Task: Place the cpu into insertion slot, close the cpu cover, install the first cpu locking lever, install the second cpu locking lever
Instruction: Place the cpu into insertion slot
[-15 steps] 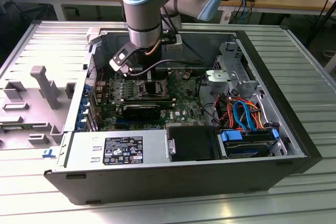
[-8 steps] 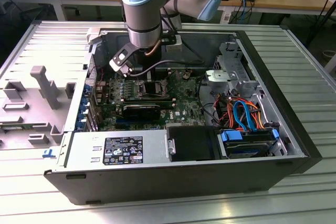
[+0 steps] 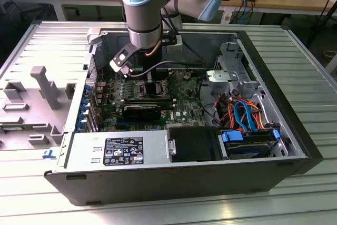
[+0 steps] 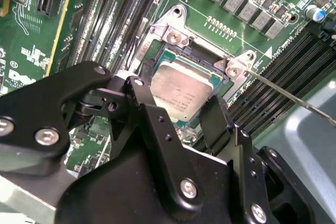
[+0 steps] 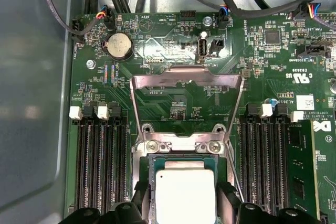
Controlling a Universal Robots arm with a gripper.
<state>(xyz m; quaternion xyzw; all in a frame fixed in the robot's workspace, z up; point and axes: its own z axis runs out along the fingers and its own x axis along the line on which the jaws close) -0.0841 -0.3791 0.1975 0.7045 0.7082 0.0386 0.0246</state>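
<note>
Over the green board [image 5: 273, 87], the gripper [image 4: 178, 106] stands low so its jaws flank two opposite edges of the cpu [image 5: 185, 195], which lies flat in the insertion slot [image 5: 184, 157]; whether they pinch it or stand clear cannot be told. The cpu cover [image 5: 186, 81] is tipped back, leaving the socket open for seating

The open computer case [image 3: 158, 180] is looked down on from a little way off in the exterior view. The cpu [image 4: 181, 90] [image 5: 185, 195] is seen from very near in both wrist views, straight down in the first, slanted in the second
</note>
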